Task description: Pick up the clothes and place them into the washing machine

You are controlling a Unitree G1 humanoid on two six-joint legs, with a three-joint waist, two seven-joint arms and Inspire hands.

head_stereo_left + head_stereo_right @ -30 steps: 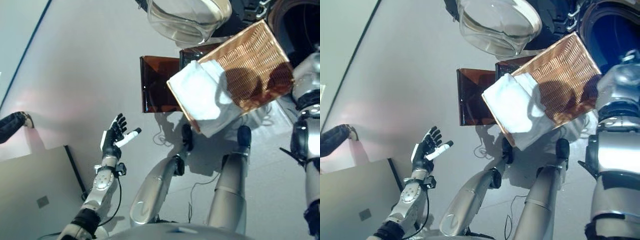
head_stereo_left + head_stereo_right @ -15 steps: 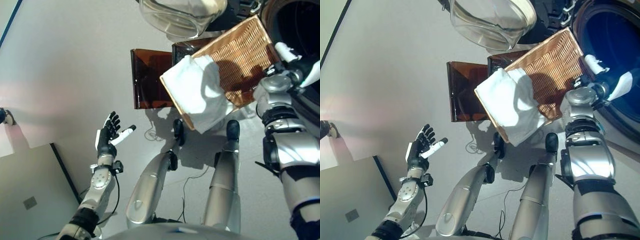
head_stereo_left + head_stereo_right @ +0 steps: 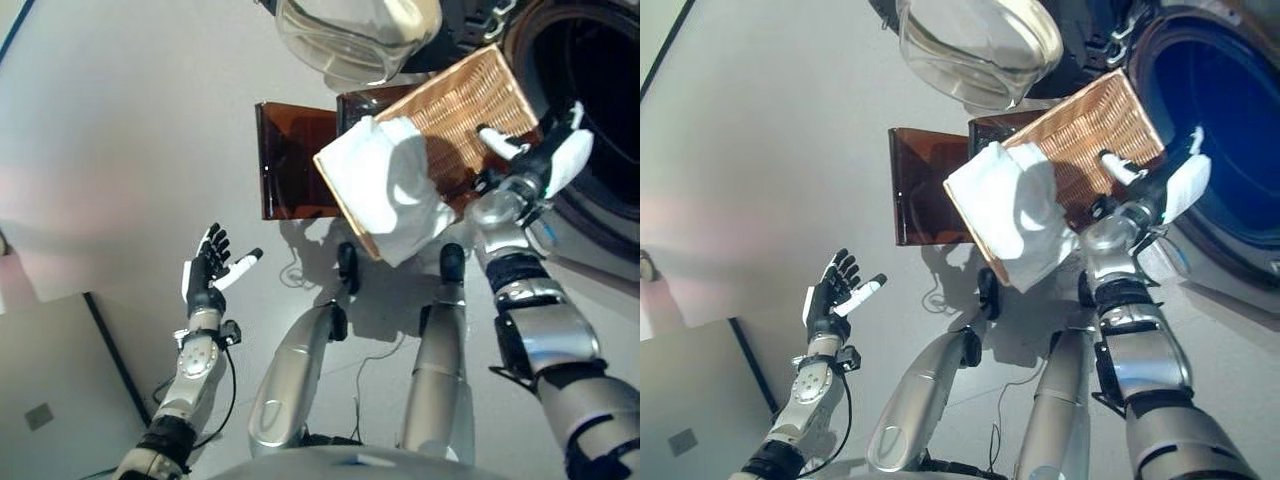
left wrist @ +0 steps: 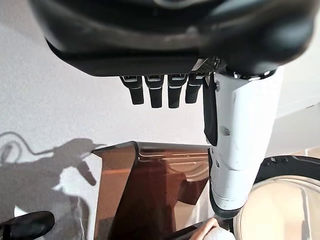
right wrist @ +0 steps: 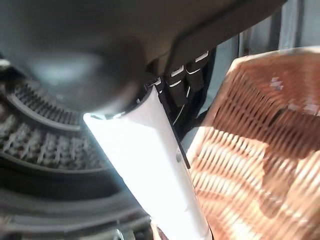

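right hand point(image 3: 540, 160) fingers straight, empty | white clothes point(image 3: 390, 190) in wicker basket point(image 3: 470, 100), just left | left hand point(image 3: 205, 275) open, far off

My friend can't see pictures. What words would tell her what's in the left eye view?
Looking down, the robot's right hand is raised between a wicker basket and the dark round opening of a washing machine, its fingers straight. White cloth hangs over the basket's near corner. The left hand is held open above the pale floor, far from the basket.
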